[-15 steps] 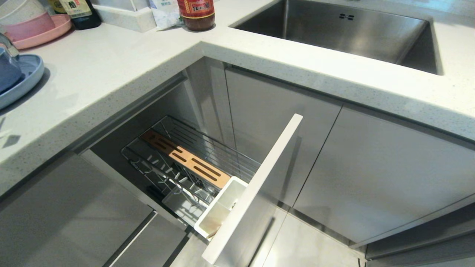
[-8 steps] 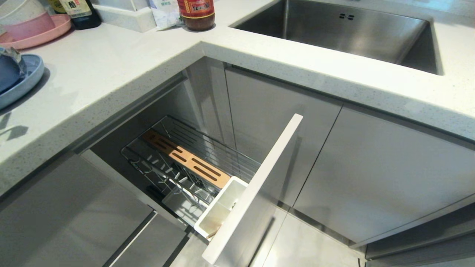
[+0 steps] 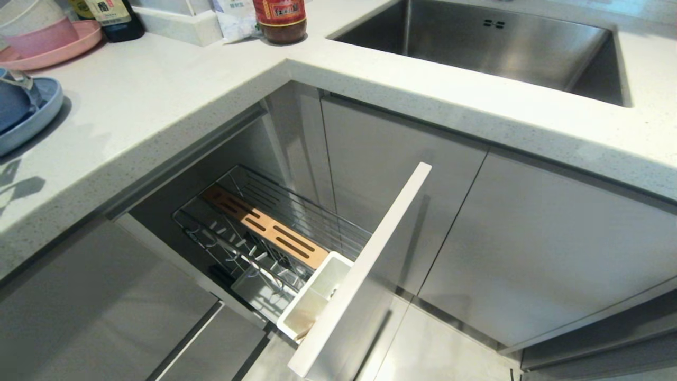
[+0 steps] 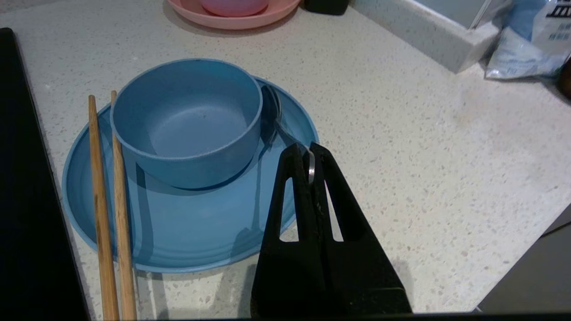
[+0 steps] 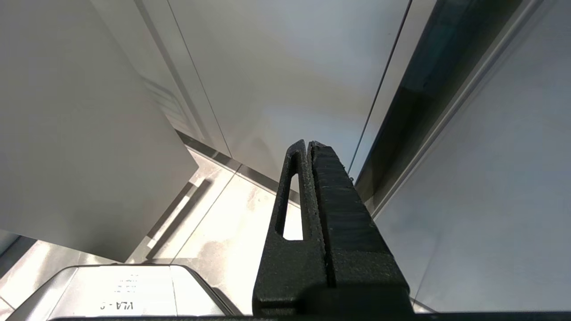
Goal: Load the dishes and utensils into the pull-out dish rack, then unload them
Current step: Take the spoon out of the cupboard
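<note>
In the left wrist view my left gripper (image 4: pixel 308 149) is shut on the thin handle of the silver spoon (image 4: pixel 273 117). The spoon's scoop end sits low between the blue-grey bowl (image 4: pixel 187 120) and the rim of the light blue plate (image 4: pixel 200 223). The bowl stands on the plate. Two wooden chopsticks (image 4: pixel 107 200) lie across the plate's other side. The plate (image 3: pixel 39 111) shows at the far left edge of the counter. The pull-out dish rack (image 3: pixel 296 211) stands open below, with its wooden strip (image 3: pixel 264 227), white cutlery cup (image 3: pixel 312 301) and front panel (image 3: pixel 365 264). My right gripper (image 5: pixel 310 145) is shut and parked low by the cabinet fronts.
A pink plate (image 3: pixel 58 50) with stacked bowls, a dark bottle (image 3: pixel 113 18), a red-capped jar (image 3: pixel 280 18) and a white bag (image 4: pixel 526 44) stand along the back of the counter (image 3: pixel 174 90). The steel sink (image 3: pixel 492 47) lies at the right. A black hob edge (image 4: pixel 26 200) borders the plate.
At the left edge of the head view the spoon's shiny end has shifted slightly to the right above the bowl, and the arm's shadow on the counter has moved. The rack is unchanged.
</note>
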You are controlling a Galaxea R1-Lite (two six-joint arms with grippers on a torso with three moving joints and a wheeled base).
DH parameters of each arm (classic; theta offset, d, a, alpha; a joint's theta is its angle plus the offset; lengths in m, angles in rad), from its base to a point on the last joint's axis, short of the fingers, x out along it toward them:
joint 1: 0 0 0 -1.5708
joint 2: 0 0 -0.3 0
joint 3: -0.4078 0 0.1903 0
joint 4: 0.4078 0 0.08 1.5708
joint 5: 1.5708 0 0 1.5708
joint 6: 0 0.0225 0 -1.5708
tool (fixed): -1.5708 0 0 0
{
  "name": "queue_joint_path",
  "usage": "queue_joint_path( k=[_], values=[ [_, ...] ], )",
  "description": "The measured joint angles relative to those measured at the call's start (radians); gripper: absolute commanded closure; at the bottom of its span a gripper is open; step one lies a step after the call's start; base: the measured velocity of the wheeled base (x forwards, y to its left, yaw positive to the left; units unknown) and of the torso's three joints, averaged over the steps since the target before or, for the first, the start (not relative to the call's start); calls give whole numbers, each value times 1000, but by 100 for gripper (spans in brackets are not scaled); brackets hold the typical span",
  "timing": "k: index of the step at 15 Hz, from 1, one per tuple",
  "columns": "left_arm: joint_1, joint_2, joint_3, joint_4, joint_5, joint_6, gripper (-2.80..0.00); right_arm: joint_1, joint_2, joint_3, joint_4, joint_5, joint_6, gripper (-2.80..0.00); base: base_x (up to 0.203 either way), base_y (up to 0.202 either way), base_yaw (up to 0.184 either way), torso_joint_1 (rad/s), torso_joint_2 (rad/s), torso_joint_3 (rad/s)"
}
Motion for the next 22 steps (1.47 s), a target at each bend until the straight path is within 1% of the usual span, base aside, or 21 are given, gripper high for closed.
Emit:
queue_joint_path(
  k=[3,9,12,13,22],
  values=[
    [-1,-2,10,-1,-2,10,0,0,0,0,0,0,0,0,0,0,0,0,0,0],
    [-1,-10,37,0,-3,75,0,0,0,0,0,0,0,0,0,0,0,0,0,0],
    [-1,-12,42,1,-3,78,0,0,0,0,0,0,0,0,0,0,0,0,0,0],
    [-1,-13,42,1,-2,79,-280,0,0,0,0,0,0,0,0,0,0,0,0,0],
    [-1,-14,46,1,-2,79,-280,0,0,0,0,0,0,0,0,0,0,0,0,0]
  ],
)
